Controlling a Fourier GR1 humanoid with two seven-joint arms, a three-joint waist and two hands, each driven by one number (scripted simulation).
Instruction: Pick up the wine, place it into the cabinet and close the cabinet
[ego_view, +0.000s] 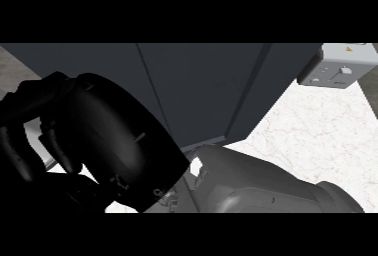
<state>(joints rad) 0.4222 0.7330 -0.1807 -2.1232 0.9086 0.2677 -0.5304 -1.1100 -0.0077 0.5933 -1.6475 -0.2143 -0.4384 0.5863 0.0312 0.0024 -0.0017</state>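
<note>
At the view's left, close under the head, a black hand (125, 145) fills much of the frame. The grey forearm (258, 185) joined to it comes in from the lower right, so I judge it to be the right hand, crossed over toward the left. How far it is closed, and whether it has hold of anything, I cannot tell. The wine shows nowhere: not on the bare white counter (317, 130), and not against the dark cabinet (199, 90), so its long axis cannot be read. The cabinet stands just beyond the hand, up and to the right of it in the view. A grey box (336, 67) with knobs sits beside it. No left hand appears, so the right is the one placed to act.
</note>
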